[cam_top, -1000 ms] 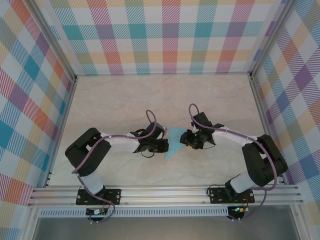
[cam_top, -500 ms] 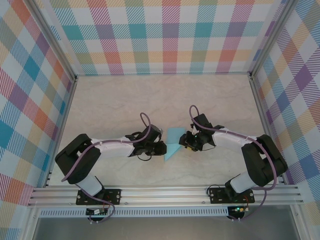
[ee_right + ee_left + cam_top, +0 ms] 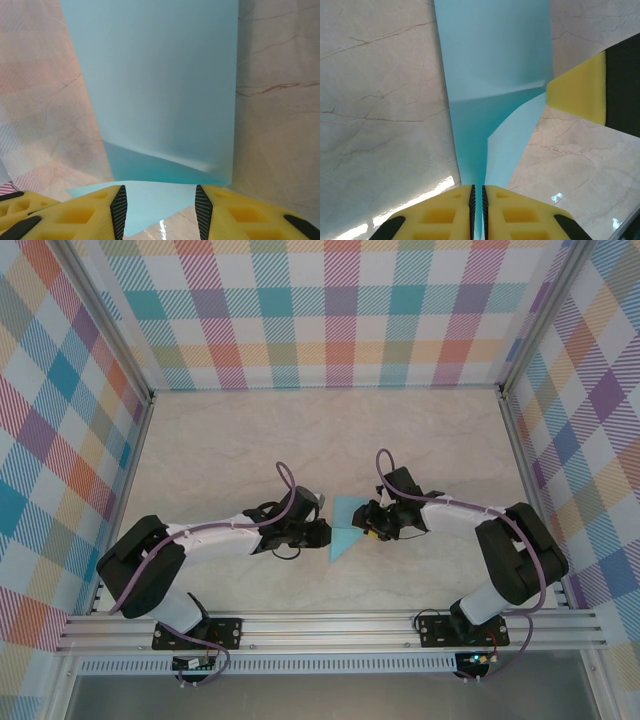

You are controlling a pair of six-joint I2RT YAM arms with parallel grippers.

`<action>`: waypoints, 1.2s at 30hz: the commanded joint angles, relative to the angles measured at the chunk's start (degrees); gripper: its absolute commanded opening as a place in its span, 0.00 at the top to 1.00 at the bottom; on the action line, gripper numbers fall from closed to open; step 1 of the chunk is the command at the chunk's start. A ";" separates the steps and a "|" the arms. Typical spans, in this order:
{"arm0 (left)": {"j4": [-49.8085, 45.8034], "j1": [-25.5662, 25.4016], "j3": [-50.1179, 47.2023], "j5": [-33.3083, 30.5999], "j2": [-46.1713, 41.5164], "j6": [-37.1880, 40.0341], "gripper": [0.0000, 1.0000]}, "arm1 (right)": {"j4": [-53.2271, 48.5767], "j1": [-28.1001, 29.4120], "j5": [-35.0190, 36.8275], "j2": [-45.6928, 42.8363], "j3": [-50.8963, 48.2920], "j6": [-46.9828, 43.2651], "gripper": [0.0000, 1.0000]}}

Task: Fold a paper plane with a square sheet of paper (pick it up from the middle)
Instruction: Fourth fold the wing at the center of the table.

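Roughly halfway: paper plane (image 3: 490, 75) creased into a wedge, pinched by left hand (image 3: 479, 202), straddled by half-spread right hand (image 3: 160, 205); wings left to fold.

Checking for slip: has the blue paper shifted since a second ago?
No: the blue paper keeps its pointed tip the same distance from the near rail in the top view.
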 commanded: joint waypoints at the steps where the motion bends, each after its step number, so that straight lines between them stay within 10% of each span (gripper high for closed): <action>1: 0.39 -0.97 1.03 1.68 -3.17 1.54 0.87 | -0.85 -0.12 0.61 -1.79 -0.06 0.00 0.55; 6: 1.41 -2.26 3.60 8.71 -0.93 4.89 0.89 | -4.33 -0.16 4.44 -5.43 -1.35 -0.07 0.52; 17: -2.54 -2.27 8.12 -2.65 9.01 5.12 0.93 | -0.05 -0.28 1.09 -3.59 -2.46 1.10 0.48; 36: 2.79 -2.00 5.74 0.19 11.19 4.04 0.94 | 7.21 -0.16 -8.07 0.86 -0.74 -2.88 0.55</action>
